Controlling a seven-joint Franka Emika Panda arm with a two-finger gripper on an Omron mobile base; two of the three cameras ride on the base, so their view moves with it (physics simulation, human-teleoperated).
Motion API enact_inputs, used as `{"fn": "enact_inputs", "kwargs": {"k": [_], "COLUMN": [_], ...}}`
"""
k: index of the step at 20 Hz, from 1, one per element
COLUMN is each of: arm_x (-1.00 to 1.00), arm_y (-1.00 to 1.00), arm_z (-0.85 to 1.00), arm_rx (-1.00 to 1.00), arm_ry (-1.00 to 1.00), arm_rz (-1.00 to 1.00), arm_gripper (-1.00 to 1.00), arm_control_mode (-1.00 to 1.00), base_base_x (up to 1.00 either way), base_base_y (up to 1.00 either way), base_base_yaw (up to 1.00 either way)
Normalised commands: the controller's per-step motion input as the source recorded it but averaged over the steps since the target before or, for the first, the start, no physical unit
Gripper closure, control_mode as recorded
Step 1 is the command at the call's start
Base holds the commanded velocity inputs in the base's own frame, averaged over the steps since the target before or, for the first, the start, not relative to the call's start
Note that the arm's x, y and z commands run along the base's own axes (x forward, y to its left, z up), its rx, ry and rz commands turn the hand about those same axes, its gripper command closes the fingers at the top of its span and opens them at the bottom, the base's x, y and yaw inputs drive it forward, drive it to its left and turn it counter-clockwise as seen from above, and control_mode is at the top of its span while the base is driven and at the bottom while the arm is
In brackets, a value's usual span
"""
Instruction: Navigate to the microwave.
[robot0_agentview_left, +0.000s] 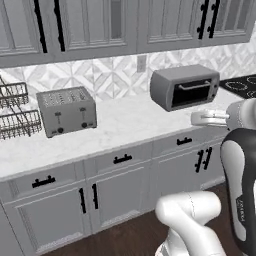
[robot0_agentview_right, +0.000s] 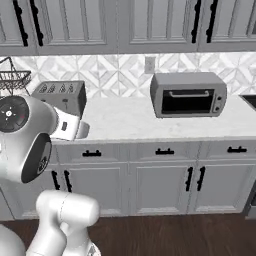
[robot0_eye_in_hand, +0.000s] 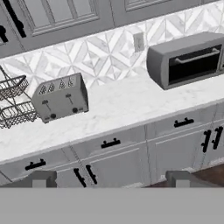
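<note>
The marble bench (robot0_agentview_left: 125, 125) carries a slotted toaster (robot0_agentview_left: 67, 110), a small grey oven (robot0_agentview_left: 185, 87) and a wire rack (robot0_agentview_left: 17, 110).

Grey toaster (robot0_agentview_left: 67, 110), wire rack (robot0_agentview_left: 17, 110) and small oven (robot0_agentview_left: 185, 87) on marble counter (robot0_agentview_left: 125, 125).

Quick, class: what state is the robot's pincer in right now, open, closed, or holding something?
Pincer: open, holding nothing; in the hand view its two fingertips stand wide apart, with the cabinet fronts showing between them.

You're facing a pale marble-look counter (robot0_agentview_left: 125, 122), smooth and matt; brushed grey metal on the toaster (robot0_agentview_left: 67, 111) and small oven (robot0_agentview_left: 185, 87); dark wood-grain floor (robot0_agentview_right: 175, 235); wire rack (robot0_agentview_left: 17, 110).
</note>
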Motion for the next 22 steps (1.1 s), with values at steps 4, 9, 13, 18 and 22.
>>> {"fn": "enact_inputs", "kwargs": {"k": [4, 9, 13, 18, 22], "arm_x": [0.00, 0.00, 0.00, 0.00, 0.00], "arm_y": [0.00, 0.00, 0.00, 0.00, 0.00], "arm_z": [0.00, 0.00, 0.00, 0.00, 0.00], "arm_rx": [0.00, 0.00, 0.00, 0.00, 0.00], "arm_ry": [0.00, 0.00, 0.00, 0.00, 0.00], "arm_rz": [0.00, 0.00, 0.00, 0.00, 0.00], "arm_gripper": [-1.00, -1.00, -1.00, -1.00, -1.00], "arm_control_mode": [1.00, 1.00, 1.00, 1.00, 1.00], "base_base_x": [0.14, 0.22, 0.36, 0.56, 0.76], "base_base_y": [0.27, 0.33, 0.40, 0.39, 0.01], "base_base_yaw": [-0.94, -0.91, -0.87, -0.79, -0.66]}}
